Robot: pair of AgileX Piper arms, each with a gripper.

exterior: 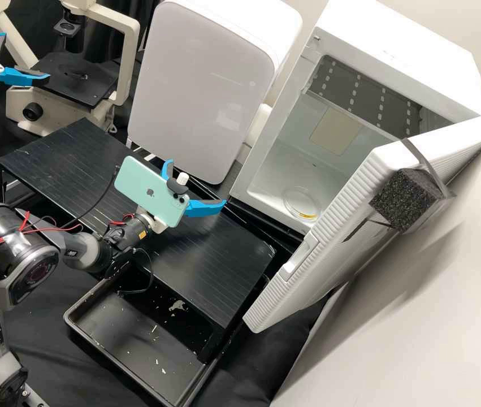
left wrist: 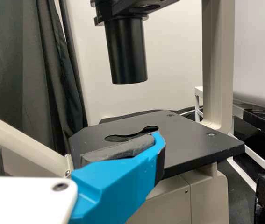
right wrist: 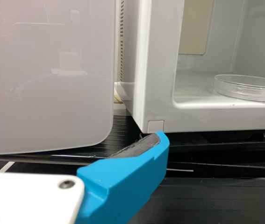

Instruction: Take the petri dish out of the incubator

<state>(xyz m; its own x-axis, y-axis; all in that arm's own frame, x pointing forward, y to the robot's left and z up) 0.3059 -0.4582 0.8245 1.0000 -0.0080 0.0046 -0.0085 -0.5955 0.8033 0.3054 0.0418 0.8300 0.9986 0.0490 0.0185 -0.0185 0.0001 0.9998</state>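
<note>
Inside the open white incubator (exterior: 242,169), the clear petri dish (exterior: 301,203) with a yellow mark lies on the floor near the front opening. My right gripper (exterior: 196,181) is over the black rack, outside and to the left of the opening, its fingers spread with nothing between them. In the right wrist view, the petri dish (right wrist: 247,88) rests flat beyond the right gripper (right wrist: 74,130), well apart from it. At the upper left, my left gripper (exterior: 25,55) stands open beside the microscope; the left wrist view shows the left gripper (left wrist: 74,140) before the microscope stage.
The incubator door (exterior: 330,243) swings out to the right, carrying a black foam block (exterior: 401,200). A second white appliance (exterior: 200,85) stands left of the incubator. The black rack (exterior: 217,265) spans the front, above a black tray (exterior: 96,294). The microscope stage (exterior: 76,82) is at the upper left.
</note>
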